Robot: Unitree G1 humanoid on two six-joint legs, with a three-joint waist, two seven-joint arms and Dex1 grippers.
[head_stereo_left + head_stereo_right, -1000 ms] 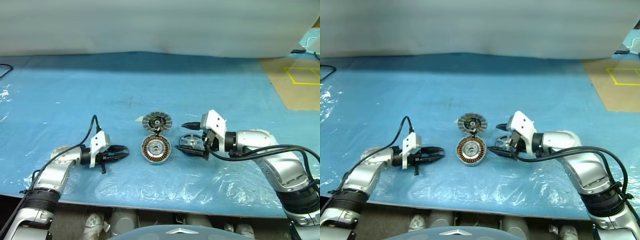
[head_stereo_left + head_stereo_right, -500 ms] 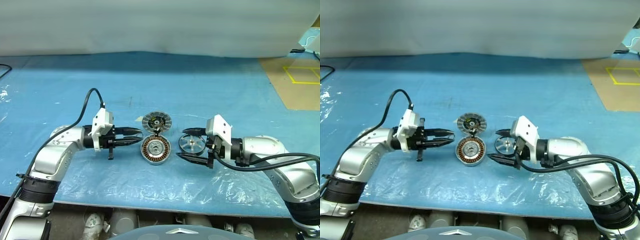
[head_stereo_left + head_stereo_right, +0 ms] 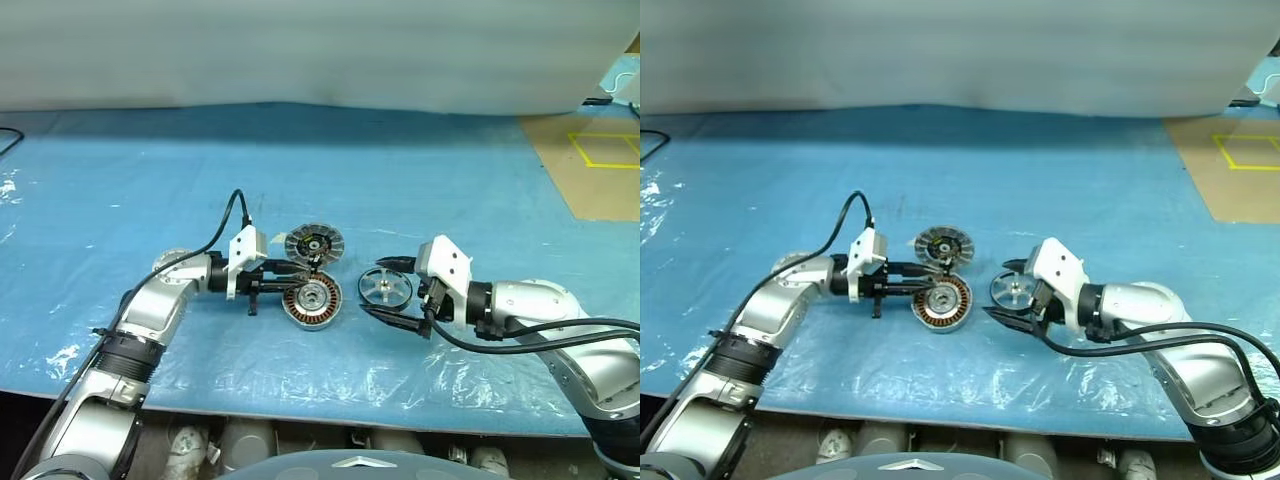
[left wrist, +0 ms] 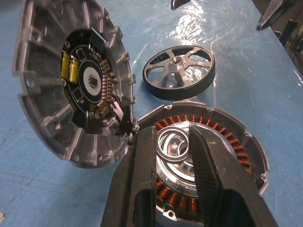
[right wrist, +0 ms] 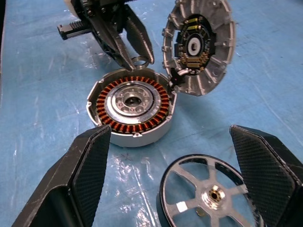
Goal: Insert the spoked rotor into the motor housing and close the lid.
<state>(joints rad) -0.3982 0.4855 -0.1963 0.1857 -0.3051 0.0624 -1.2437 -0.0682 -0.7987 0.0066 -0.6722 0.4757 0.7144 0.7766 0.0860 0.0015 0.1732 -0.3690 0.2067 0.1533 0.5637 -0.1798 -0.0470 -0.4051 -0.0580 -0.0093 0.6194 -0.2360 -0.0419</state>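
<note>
- Left arm: bent at the elbow, forearm reaching level toward the motor housing [image 3: 311, 300] from its left side.
- Left gripper [image 3: 296, 277]: fingers [image 4: 142, 179] closed on a small silver ring [image 4: 171, 144], tips over the housing.
- Right arm: forearm low, reaching in from the housing's right.
- Right gripper [image 3: 388, 288]: fingers [image 5: 85, 163] spread wide, tips well right of the housing.

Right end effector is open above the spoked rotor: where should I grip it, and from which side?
Grip the spoked rotor across its black outer rim, coming down from above. It lies flat on the blue sheet, spokes up, so the rim's opposite edges are the only graspable faces. The open right end effector is still above it.
</note>
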